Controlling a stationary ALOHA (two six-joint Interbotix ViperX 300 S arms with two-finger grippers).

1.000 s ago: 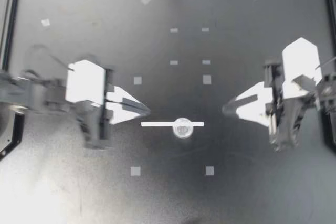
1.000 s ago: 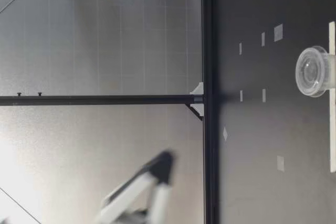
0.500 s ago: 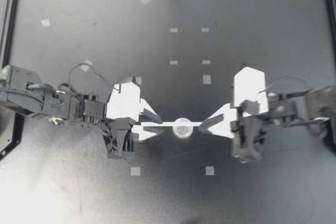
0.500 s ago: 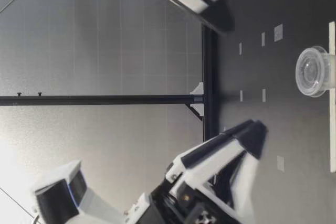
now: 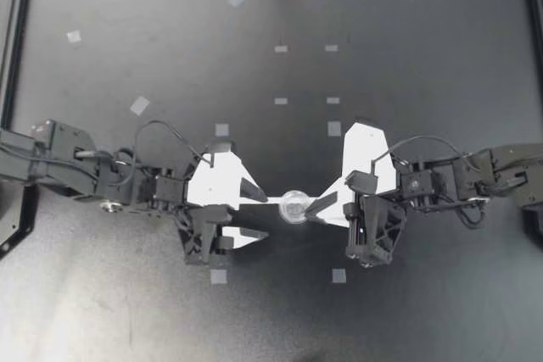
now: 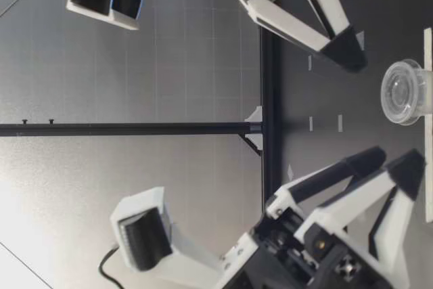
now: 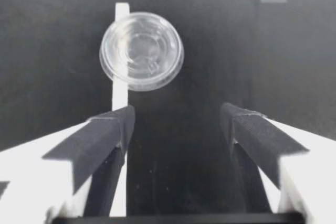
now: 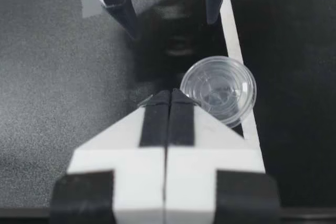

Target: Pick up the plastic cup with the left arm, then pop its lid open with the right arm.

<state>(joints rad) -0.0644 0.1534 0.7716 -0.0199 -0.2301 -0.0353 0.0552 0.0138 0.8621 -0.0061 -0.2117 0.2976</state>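
A small clear plastic cup [image 5: 294,206] stands on a thin white strip [image 5: 273,201] in the middle of the black table. My left gripper [image 5: 261,214] is open just beside the cup, its fingers wide apart and nothing between them. In the left wrist view the cup [image 7: 141,51] sits ahead of the left gripper [image 7: 178,124], toward the finger that lies over the strip [image 7: 121,85]. My right gripper [image 5: 318,205] is shut and empty, its tip right beside the cup on the opposite side. In the right wrist view the cup [image 8: 218,89] lies just beside the right gripper [image 8: 169,95].
Small grey tape squares [image 5: 219,276] [image 5: 338,275] [image 5: 334,128] dot the table. A black frame [image 5: 17,48] borders it. In the low view the cup [image 6: 404,92] stands between my right gripper [image 6: 348,52] and my left gripper [image 6: 392,166].
Both arms have swung in from the sides to the cup. My left gripper has gone from shut to open. The right one has stayed shut.
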